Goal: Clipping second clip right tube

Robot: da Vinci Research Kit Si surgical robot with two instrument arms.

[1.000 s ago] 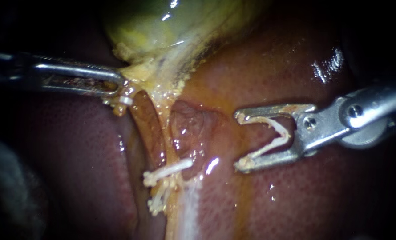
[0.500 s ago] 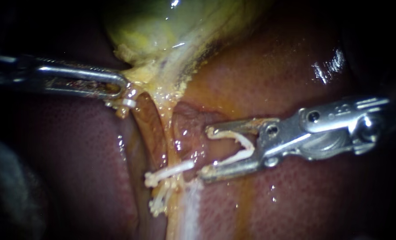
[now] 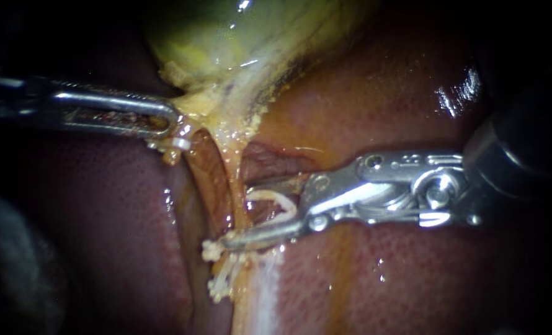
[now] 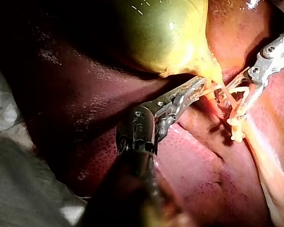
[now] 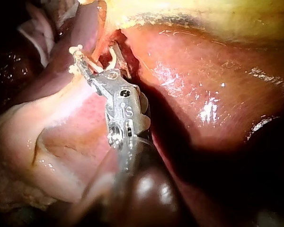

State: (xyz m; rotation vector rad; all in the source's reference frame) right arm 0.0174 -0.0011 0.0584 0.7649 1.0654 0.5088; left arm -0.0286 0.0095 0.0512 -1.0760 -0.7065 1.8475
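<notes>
At the far left of the endoscope view, my left instrument (image 3: 167,121) comes in level, its jaws lying almost together on a fold of yellow tissue at the neck of the gallbladder (image 3: 192,108), which they hold out to the side. A small white bit (image 3: 178,144) sits just under their tip; I cannot tell what it is. From that neck the right tube (image 3: 232,180) runs down as a thin, pale yellow, wet strand over the liver (image 3: 381,99). Lower down, a seated clip (image 3: 211,250) crosses it, with another white clip (image 3: 217,286) just below. My right instrument (image 3: 239,214) reaches in from the right with its jaws standing apart. A new clip (image 3: 275,205) is bowed between them, one leg against each jaw, so they are holding the clip and nothing else. The tube sits at the mouth of those jaws. The lower jaw lies across it, right beside the seated clip, and I cannot tell whether the upper jaw has passed fully behind it. I judge the tube to be soft, slick and easily torn, with no stiffness of its own, so the left instrument's pull is what keeps it straight. The place to take hold is the bare stretch just above the seated clip. I want the tube's whole width inside the clip and no liver or yellow fat caught with it.
</notes>
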